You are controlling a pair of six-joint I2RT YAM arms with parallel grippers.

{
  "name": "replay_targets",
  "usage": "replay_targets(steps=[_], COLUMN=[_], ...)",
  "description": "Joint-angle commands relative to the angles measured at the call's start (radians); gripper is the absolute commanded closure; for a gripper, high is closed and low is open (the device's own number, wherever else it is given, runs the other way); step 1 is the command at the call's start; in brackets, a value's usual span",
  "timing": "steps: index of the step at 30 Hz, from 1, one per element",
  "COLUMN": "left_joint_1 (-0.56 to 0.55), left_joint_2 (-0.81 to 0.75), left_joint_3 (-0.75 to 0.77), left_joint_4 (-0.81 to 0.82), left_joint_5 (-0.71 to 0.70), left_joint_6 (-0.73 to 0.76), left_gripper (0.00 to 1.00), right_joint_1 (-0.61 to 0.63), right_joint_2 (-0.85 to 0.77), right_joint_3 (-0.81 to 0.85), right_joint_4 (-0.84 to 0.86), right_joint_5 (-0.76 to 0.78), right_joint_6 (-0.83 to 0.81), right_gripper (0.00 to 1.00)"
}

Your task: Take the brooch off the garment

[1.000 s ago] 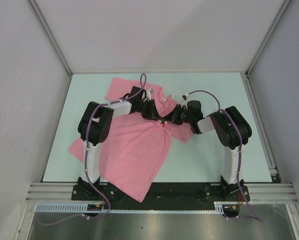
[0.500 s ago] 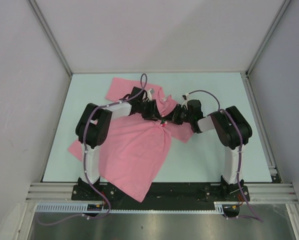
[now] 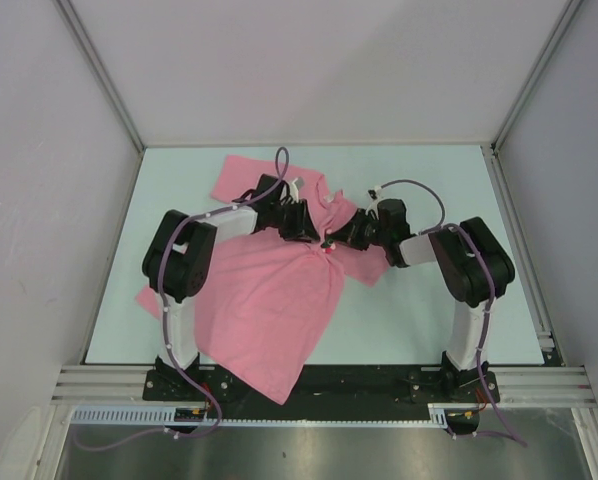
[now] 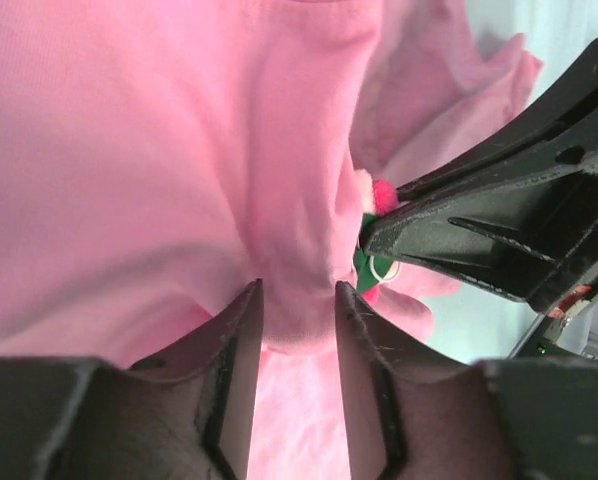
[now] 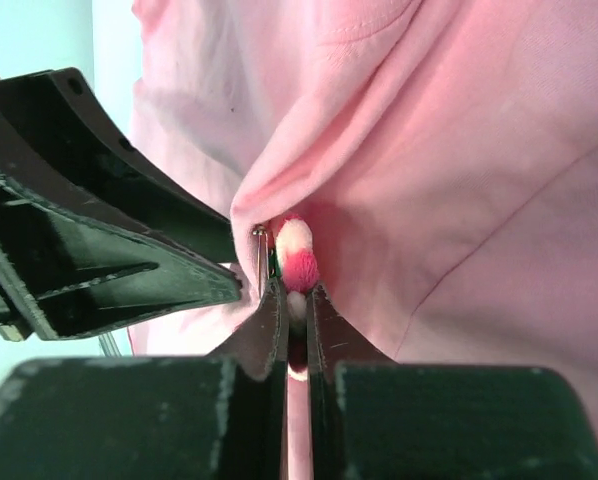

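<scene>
On the garment (image 4: 129,150), left tool (image 4: 296,295) opens around fabric, right tool (image 5: 297,300) clamps brooch (image 5: 297,255); both elbows (image 3: 174,262) have swung outward.

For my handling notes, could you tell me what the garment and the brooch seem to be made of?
The garment looks like soft matte knit fabric: it folds and bunches between the left fingers. The brooch looks fuzzy, perhaps felt or yarn, with a thin shiny, seemingly metal pin.
</scene>
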Motion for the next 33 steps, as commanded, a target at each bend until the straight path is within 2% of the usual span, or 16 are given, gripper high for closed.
replay_targets(steps=[1,4,8,15,20,25,26,29,33], left_joint_1=[-0.001,-0.001,-0.006,-0.061,-0.085,-0.092,-0.090,-0.090,-0.092], left_joint_2=[-0.110,-0.149,-0.180,-0.172,-0.163,-0.158,-0.157,-0.141,-0.115], left_joint_3=[-0.014,-0.023,-0.035,-0.018,-0.029,-0.032,-0.034,-0.044,-0.066], left_joint_4=[0.011,0.014,0.020,-0.001,-0.029,-0.050,-0.053,-0.039,0.006], left_joint_5=[-0.009,0.003,0.036,0.068,0.043,0.028,0.023,0.016,0.006], left_joint_6=[-0.014,-0.021,-0.030,-0.034,-0.032,-0.018,-0.011,-0.015,-0.034], left_gripper=[0.53,0.50,0.49,0.57,0.58,0.65,0.71,0.79,0.86], right_joint_1=[0.012,0.032,0.074,0.097,0.103,0.034,0.020,-0.035,-0.040], right_joint_2=[-0.105,-0.149,-0.192,-0.221,-0.267,-0.329,-0.326,-0.289,-0.225], right_joint_3=[-0.045,-0.082,-0.108,-0.147,-0.177,-0.223,-0.222,-0.207,-0.139], right_joint_4=[-0.031,-0.058,-0.120,-0.161,-0.166,-0.117,-0.088,-0.028,-0.032], right_joint_5=[0.083,0.147,0.242,0.298,0.269,0.180,0.155,0.057,-0.026], right_joint_6=[0.031,0.079,0.119,0.156,0.130,0.085,0.076,0.053,-0.007], right_gripper=[1.00,0.94,0.93,0.75,0.64,0.42,0.40,0.40,0.39])
